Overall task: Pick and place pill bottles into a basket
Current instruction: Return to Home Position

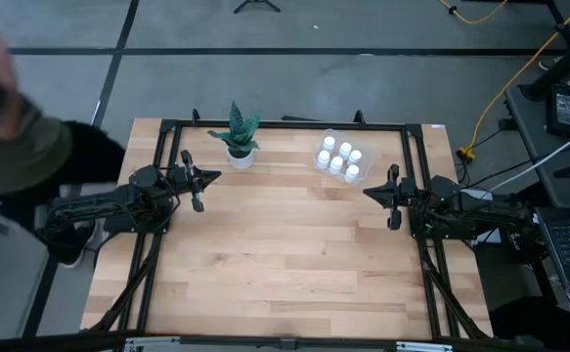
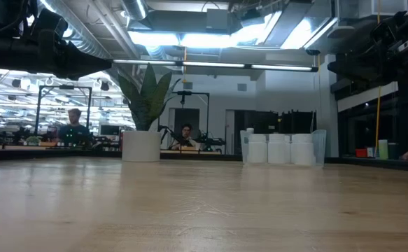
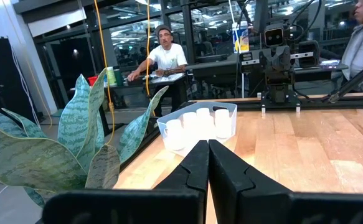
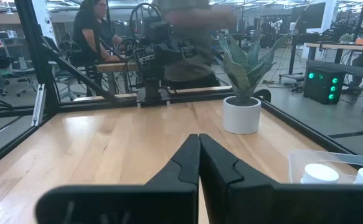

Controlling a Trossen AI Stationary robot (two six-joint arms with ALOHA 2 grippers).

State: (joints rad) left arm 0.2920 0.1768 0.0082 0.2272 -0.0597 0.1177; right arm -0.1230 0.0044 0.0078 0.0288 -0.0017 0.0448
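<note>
Pill bottles [image 1: 335, 165] gathered in the basket [image 1: 335, 134]
High view: all six stand in the basket at one o'clock on the table [image 1: 285, 264], with the plant pot [image 1: 240, 154] at eleven, the left gripper [image 1: 206, 178] at nine and the right gripper [image 1: 371, 193] at three. Low view: the bottles are bunched inside the clear walls. Wrist views: both grippers are clenched, grasping nothing.

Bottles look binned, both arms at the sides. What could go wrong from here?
A person is close beside the left arm; any swing might hit them. The right pincer, shut, sits near the basket of pill bottles; a wide move could nudge it. The left pincer, shut, sits near the plant pot, which might tip.
</note>
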